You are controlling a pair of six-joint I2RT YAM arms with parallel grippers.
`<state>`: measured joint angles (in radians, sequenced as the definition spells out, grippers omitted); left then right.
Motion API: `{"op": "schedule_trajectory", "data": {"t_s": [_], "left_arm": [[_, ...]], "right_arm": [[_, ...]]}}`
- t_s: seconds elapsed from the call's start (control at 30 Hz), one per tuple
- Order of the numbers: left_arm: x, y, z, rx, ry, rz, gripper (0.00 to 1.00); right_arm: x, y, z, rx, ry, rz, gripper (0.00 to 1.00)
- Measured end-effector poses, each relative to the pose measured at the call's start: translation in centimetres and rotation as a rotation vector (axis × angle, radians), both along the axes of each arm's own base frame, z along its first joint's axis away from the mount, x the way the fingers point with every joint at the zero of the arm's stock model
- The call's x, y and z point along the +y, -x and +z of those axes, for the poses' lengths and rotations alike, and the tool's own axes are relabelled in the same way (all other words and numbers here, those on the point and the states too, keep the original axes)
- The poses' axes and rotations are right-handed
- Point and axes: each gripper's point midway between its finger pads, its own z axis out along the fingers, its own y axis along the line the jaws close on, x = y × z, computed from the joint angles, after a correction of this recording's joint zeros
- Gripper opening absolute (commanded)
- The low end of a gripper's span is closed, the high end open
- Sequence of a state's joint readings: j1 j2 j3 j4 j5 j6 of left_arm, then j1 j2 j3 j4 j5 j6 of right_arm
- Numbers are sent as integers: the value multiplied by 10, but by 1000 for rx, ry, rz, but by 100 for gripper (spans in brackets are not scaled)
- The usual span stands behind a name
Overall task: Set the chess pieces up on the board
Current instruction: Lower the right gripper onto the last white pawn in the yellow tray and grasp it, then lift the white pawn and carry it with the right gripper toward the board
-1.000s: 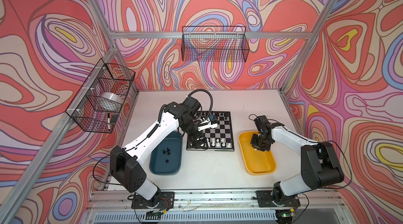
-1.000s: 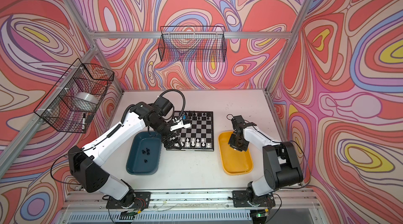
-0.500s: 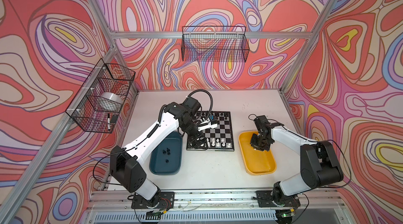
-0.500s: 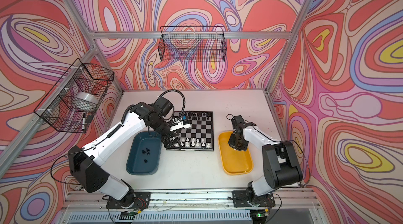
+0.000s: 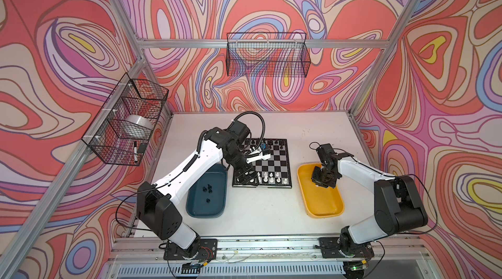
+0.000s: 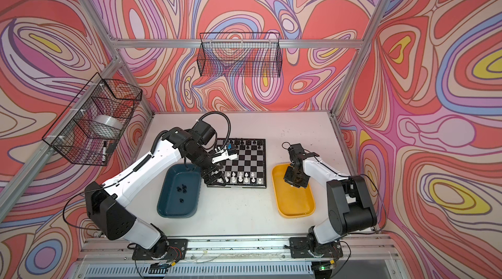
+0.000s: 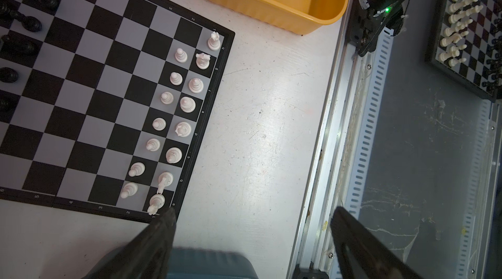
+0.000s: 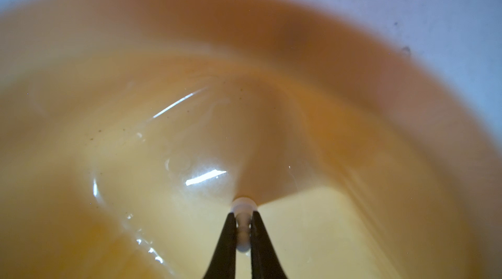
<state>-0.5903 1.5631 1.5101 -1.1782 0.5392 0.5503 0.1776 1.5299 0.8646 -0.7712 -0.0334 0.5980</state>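
Note:
The board (image 5: 273, 161) (image 6: 245, 161) lies mid-table. Several white chess pieces (image 5: 271, 180) (image 7: 184, 104) fill its two near rows. Black chess pieces (image 5: 275, 143) stand along its far edge, and a few more lie in the teal tray (image 5: 195, 207) (image 6: 167, 207). My left gripper (image 5: 245, 178) (image 7: 253, 209) hangs open and empty over the board's near left corner. My right gripper (image 5: 322, 180) (image 8: 243, 214) is low inside the yellow tray (image 5: 326, 207) (image 8: 108, 155), shut on a small white piece (image 8: 243, 204) by its stem.
A wire basket (image 5: 267, 55) hangs on the back wall. Another basket (image 5: 125, 123) on the left wall holds a tape roll and a marker. The aluminium rail (image 7: 339, 128) runs along the table's front edge, and a second chess set (image 7: 470, 28) sits below it.
My right gripper's fingers have closed on the white piece in the yellow tray. Neither arm has visibly shifted, and the left gripper stays open.

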Motion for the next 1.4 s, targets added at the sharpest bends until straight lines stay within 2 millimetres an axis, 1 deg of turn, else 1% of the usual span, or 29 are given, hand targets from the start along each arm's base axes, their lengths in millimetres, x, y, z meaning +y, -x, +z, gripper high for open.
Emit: {"op": "schedule_trajectory", "data": {"t_s": [0.2,0.43,0.7,0.97,1.2,1.4], "left_arm": [[2,0,-2,-5,-9,2,90],[6,1,-8,-7,-31,7,90],[13,1,-12,-17,-39,21,91],[20,-8,-9,-30,-30,57,91],[31,-17,-2,-38,-6,108,91],[38,-20,3,-52,15,137,91]], "right_arm": [[1,1,0,2,-4,8,9],[0,4,0,15,-1,20,9],[0,4,7,22,2,33,9],[3,7,15,24,3,47,9],[8,3,24,16,7,67,10],[16,-1,35,5,13,98,10]]}}
